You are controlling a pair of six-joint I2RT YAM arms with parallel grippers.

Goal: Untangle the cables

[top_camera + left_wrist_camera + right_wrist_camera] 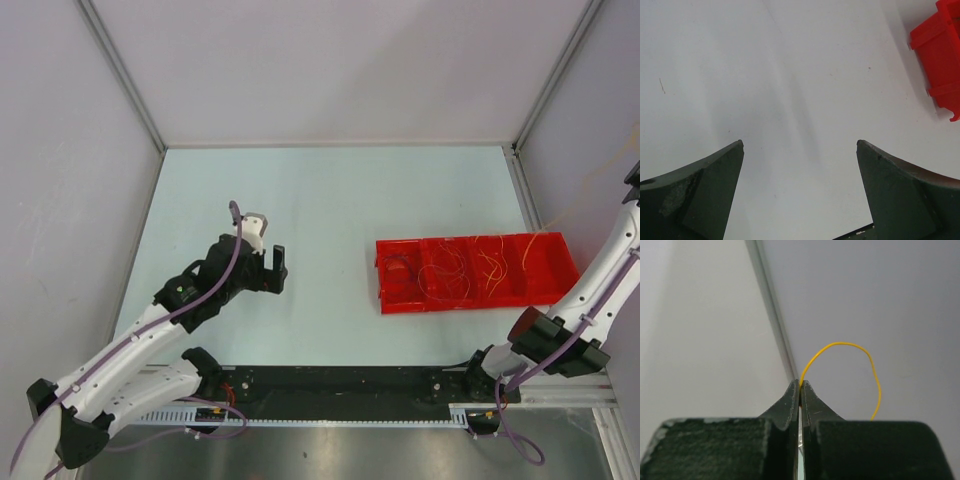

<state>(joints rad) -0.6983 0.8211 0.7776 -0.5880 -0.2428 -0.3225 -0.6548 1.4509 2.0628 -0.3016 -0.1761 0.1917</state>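
There's the right gripper clamped tight on a yellow cable arcing up mid-frame in its wrist view, the left gripper spread wide left of centre overhead, the other cables lying in the red tray at right.

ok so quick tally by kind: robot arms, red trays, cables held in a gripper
robot arms: 2, left arm and right arm
red tray: 1
yellow cable held: 1, pinched in the right gripper
total: 4
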